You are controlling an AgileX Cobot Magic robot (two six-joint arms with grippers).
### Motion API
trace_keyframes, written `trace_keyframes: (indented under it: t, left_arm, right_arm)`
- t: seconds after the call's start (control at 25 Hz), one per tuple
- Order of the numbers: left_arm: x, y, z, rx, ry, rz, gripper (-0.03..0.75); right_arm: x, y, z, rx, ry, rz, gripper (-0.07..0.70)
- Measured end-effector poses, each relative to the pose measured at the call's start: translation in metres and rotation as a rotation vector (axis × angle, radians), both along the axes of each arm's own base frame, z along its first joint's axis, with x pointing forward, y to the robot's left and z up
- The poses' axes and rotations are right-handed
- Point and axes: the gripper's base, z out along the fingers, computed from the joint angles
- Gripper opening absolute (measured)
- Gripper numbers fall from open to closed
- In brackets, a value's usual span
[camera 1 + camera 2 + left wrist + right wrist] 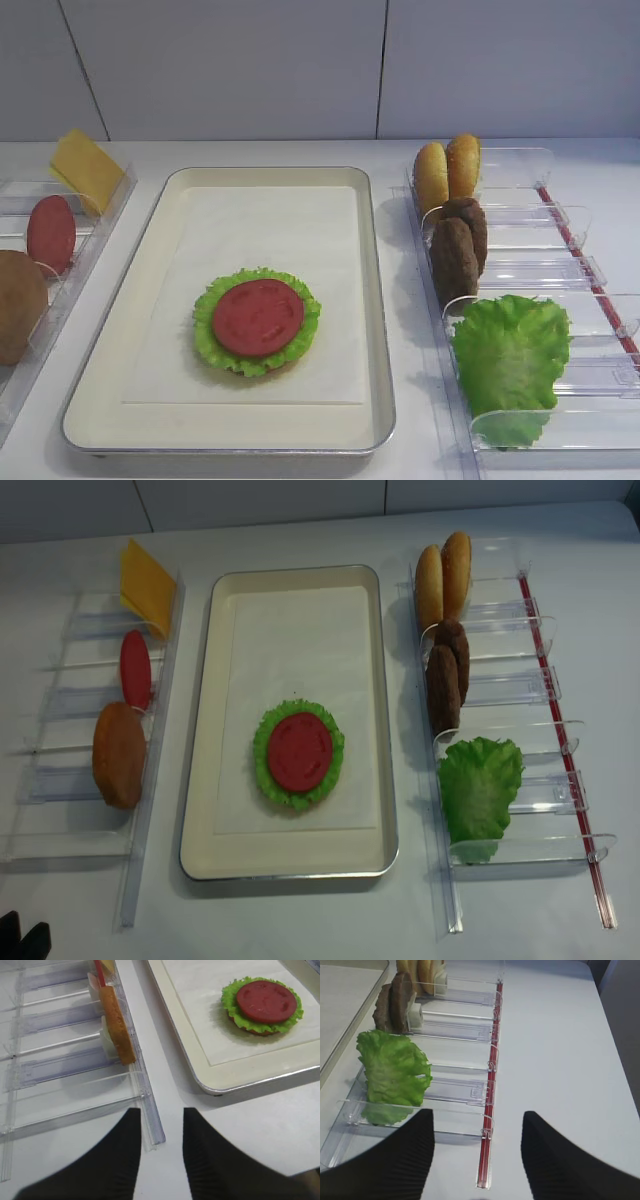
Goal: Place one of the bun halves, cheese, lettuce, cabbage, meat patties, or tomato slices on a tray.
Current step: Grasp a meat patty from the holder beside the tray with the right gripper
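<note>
Patties [444,676]: 2; tomato slices [299,751]: 2

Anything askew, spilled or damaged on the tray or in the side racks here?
Nothing stands out. The tomato slice lies centred on lettuce on the tray. Buns, patties, a lettuce leaf and the cheese stand in their racks, unspilled.

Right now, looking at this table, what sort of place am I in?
Probably a mock burger-assembly station for practice, not a real kitchen: a paper-lined tray holds a tomato slice on lettuce, flanked by clear racks of bun halves and meat patties.
</note>
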Motion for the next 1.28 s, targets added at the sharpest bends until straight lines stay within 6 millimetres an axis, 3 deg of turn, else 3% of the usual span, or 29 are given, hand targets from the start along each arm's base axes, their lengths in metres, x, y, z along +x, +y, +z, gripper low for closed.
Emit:
trace_keyframes:
  t: [0.24, 0.36, 0.64, 1.0, 1.16, 1.28]
  left_arm:
    - [0.0, 0.0, 0.0, 0.0, 0.0, 0.0, 0.221]
    - [0.0, 0.0, 0.0, 0.0, 0.0, 0.0, 0.219]
    - [0.0, 0.0, 0.0, 0.0, 0.0, 0.0, 0.216]
    - [0.0, 0.0, 0.0, 0.0, 0.0, 0.0, 0.214]
    - [0.0, 0.0, 0.0, 0.0, 0.0, 0.0, 0.213]
    - [0.0, 0.0, 0.0, 0.0, 0.0, 0.0, 0.213]
  right_arm:
    - [0.0, 0.003, 0.0, 0.03, -0.001, 0.02, 0.398]
    - [0.009, 0.008, 0.002, 0.089, 0.063, 0.054, 0.398]
    - [0.056, 0.01, 0.01, 0.146, 0.282, 0.049, 0.398]
    - [0.135, 0.014, 0.027, 0.212, 0.518, 0.051, 0.398]
    - [0.171, 0.026, 0.034, 0.209, 0.593, 0.097, 0.398]
    - [0.197, 0.046, 0.03, 0.191, 0.658, 0.119, 0.398]
